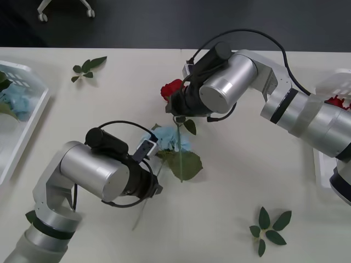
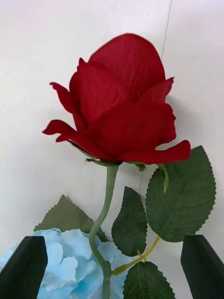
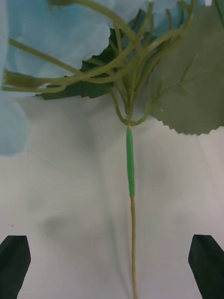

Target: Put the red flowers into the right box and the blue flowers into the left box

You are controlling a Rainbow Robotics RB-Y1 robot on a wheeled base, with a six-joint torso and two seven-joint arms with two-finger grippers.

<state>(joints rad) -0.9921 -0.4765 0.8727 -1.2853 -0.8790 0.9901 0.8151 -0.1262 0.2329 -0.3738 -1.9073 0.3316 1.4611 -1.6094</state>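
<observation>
both grippers [image 2: 112,271] [image 3: 112,266] spread over stems

Bright, even overhead light washes the glossy cream table [image 1: 230,186]. Soft shadows pool under both arms. The pale-blue fluffy hydrangea head [image 3: 60,37] blurs toward eleven o'clock.

A wide cream-white counter [image 1: 109,230] carries everything. On it lie two loose sprigs of dark green leaves: one small sprig [image 1: 88,67] near the far edge on the left side, and one bigger sprig [image 1: 269,229] with five leaves near the front on the right. Behind the counter is a dark grey floor [image 1: 164,22], where the white wheeled foot of a chair [image 1: 64,8] stands.
</observation>
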